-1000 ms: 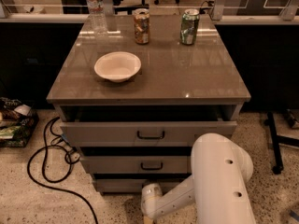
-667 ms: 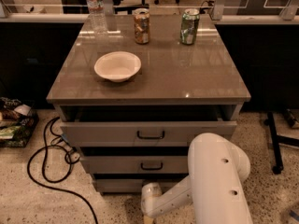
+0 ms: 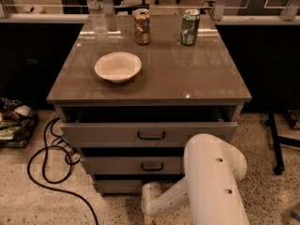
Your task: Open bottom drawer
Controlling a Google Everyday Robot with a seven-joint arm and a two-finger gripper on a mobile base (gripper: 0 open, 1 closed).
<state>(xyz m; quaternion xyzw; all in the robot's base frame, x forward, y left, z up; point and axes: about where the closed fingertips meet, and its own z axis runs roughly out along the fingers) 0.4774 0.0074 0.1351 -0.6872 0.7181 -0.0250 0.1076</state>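
Note:
The bottom drawer (image 3: 117, 185) is the lowest and narrowest grey front of the cabinet, just above the floor. Only the left part of its front shows, and its handle is hidden behind my arm. My white arm (image 3: 213, 182) reaches in from the lower right. Its wrist is low in front of the bottom drawer's middle. The gripper (image 3: 148, 218) sits at the bottom edge of the camera view, mostly cut off. The middle drawer (image 3: 136, 165) and the top drawer (image 3: 140, 134) show their black handles. The top drawer stands slightly pulled out.
On the cabinet top (image 3: 197, 78) stand a white bowl (image 3: 117, 66), a water bottle (image 3: 95, 8) and two cans (image 3: 142, 26) (image 3: 190, 27). A black cable (image 3: 47, 172) loops on the floor at left beside a box of bags (image 3: 11, 125). A black stand leg (image 3: 276, 144) is at right.
The arm's elbow has shifted slightly to the left. The drawers look unchanged.

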